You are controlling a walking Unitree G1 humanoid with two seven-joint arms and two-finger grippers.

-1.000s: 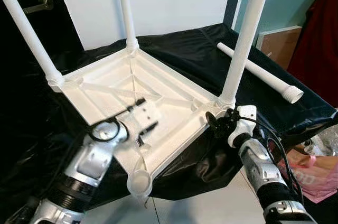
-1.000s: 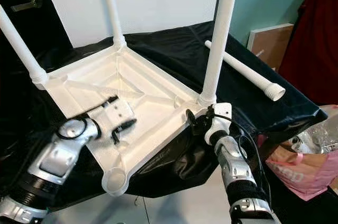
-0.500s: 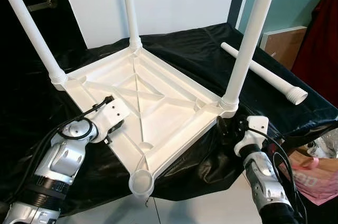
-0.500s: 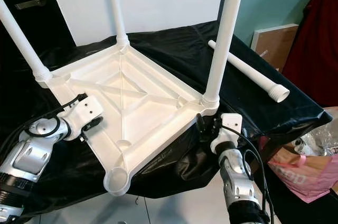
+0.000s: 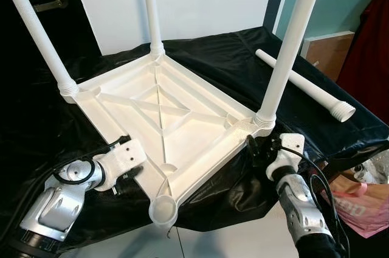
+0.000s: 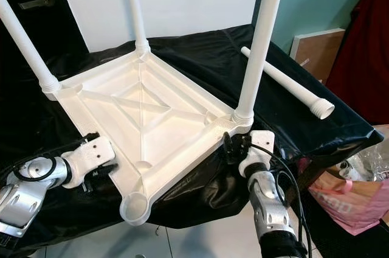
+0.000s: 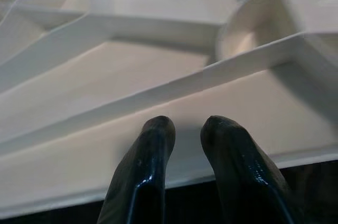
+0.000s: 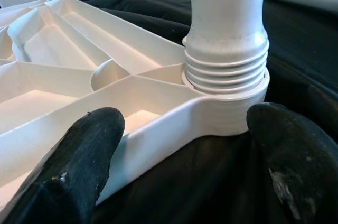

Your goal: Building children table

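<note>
The white plastic tabletop (image 5: 161, 118) lies upside down on a black-draped surface (image 5: 213, 63) with three legs screwed in upright and its near corner socket (image 5: 163, 210) still empty. The fourth leg (image 5: 304, 84) lies loose toward the surface's far right edge. The left gripper (image 7: 182, 145), fingers nearly together and empty, sits at the tabletop's near left rim; the right gripper (image 8: 179, 145), fingers wide apart, brackets the right corner below its fitted leg (image 5: 285, 57). Next, probably: fetch the loose leg and thread it into the empty socket.

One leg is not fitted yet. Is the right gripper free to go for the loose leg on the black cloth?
Probably yes: the right gripper is open and holds nothing, and the loose leg lies bare on the black cloth, beyond the fitted leg.
</note>
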